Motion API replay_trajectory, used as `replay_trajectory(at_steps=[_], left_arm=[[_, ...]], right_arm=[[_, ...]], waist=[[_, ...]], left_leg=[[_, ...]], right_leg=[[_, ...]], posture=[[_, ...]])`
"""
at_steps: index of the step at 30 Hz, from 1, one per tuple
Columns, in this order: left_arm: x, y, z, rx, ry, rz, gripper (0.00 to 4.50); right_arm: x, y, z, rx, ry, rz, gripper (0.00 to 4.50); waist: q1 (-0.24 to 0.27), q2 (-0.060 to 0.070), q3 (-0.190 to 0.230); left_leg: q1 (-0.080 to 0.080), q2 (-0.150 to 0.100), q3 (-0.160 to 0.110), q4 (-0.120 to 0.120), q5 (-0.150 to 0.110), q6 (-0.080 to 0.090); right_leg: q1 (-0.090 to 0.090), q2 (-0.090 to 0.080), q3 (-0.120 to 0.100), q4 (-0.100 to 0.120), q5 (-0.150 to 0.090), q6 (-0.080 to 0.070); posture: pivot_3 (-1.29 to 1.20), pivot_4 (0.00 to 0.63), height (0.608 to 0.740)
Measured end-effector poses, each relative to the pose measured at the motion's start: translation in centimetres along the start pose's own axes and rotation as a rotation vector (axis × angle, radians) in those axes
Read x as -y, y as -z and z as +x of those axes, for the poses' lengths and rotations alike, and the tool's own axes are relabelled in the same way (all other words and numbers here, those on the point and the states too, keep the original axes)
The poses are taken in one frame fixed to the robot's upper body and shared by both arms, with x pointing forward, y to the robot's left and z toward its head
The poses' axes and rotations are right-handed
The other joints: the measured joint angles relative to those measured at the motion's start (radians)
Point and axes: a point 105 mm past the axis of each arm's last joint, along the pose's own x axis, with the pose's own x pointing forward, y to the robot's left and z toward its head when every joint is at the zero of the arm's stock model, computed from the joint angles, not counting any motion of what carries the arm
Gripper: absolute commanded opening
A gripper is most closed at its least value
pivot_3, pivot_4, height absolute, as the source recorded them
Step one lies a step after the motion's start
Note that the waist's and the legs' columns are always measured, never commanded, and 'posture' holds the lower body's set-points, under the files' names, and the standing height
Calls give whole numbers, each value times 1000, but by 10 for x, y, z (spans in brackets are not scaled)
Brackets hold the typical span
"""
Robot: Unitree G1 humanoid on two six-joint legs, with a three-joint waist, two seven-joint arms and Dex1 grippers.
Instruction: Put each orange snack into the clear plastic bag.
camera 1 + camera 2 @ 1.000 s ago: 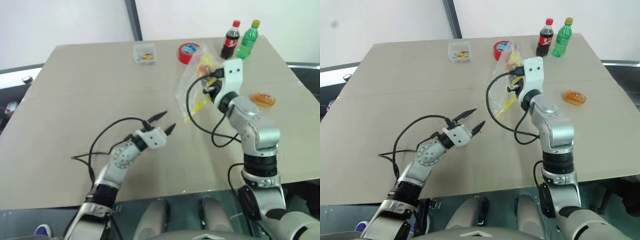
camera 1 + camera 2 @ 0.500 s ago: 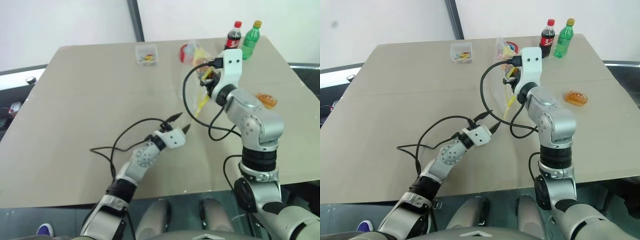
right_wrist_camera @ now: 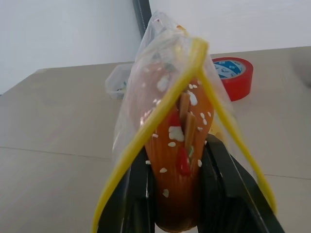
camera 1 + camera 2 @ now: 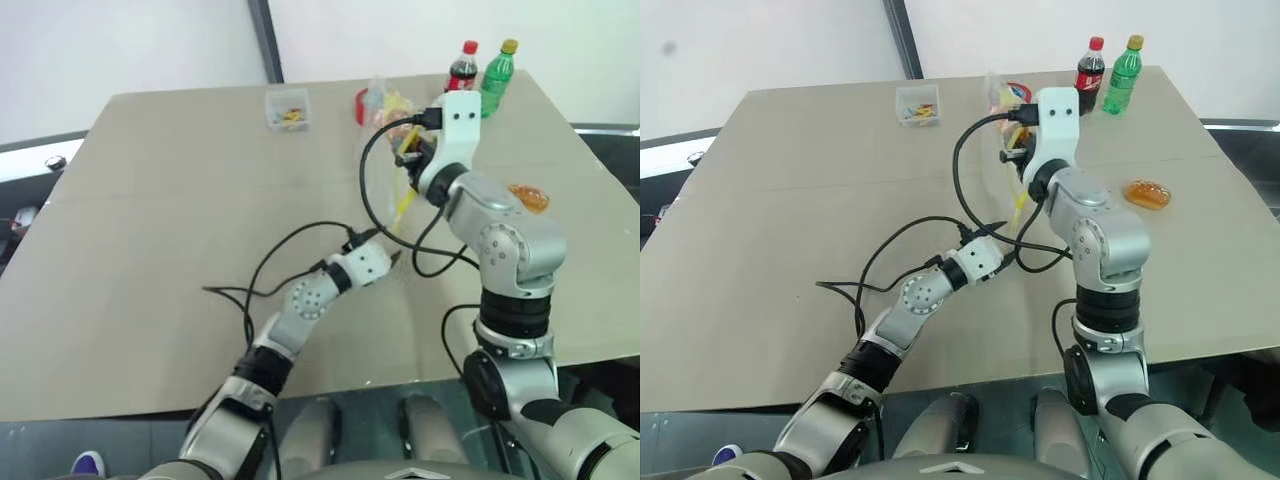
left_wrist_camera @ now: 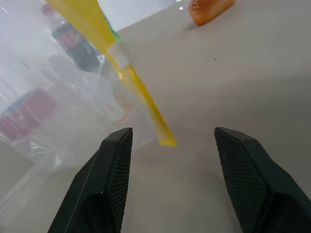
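Left jaws [image 5: 170,184] stand apart just short of the clear plastic bag's [image 5: 58,97] dangling yellow seal strip [image 5: 141,104], while right jaws [image 3: 176,189] clamp bag and orange snack [image 3: 176,160].

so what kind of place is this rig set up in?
Probably a lab or test room rather than a home: a plain tan tabletop against bare white walls, with staged props on it, namely a red tape roll, a cola bottle and a green soda bottle.
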Motion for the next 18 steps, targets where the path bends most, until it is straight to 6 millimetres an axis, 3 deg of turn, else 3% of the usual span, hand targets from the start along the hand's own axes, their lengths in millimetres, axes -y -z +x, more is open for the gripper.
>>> replay_trajectory(at_steps=[7, 11, 14, 18], left_arm=[[-5, -2, 6, -14, -81, 69, 2863], [0, -5, 15, -15, -81, 83, 1625], [2, -5, 18, -16, -90, 77, 142], [-6, -3, 15, -23, -126, 105, 60]], right_arm=[[1, -1, 0, 3, 9, 1, 917], [0, -2, 0, 4, 9, 2, 917], [1, -2, 0, 2, 14, 2, 917], [3, -1, -1, -6, 20, -2, 917]], waist=[[1, 0, 0], [1, 0, 0], [2, 0, 0], [2, 0, 0]], left_leg=[[0, 0, 0, 0, 0, 0], [0, 0, 0, 0, 0, 0], [0, 0, 0, 0, 0, 0], [0, 0, 0, 0, 0, 0]], right_leg=[[0, 0, 0, 0, 0, 0], [0, 0, 0, 0, 0, 0], [0, 0, 0, 0, 0, 0], [0, 0, 0, 0, 0, 0]], posture=[[0, 150, 736], [0, 150, 736], [0, 150, 736], [0, 150, 736]])
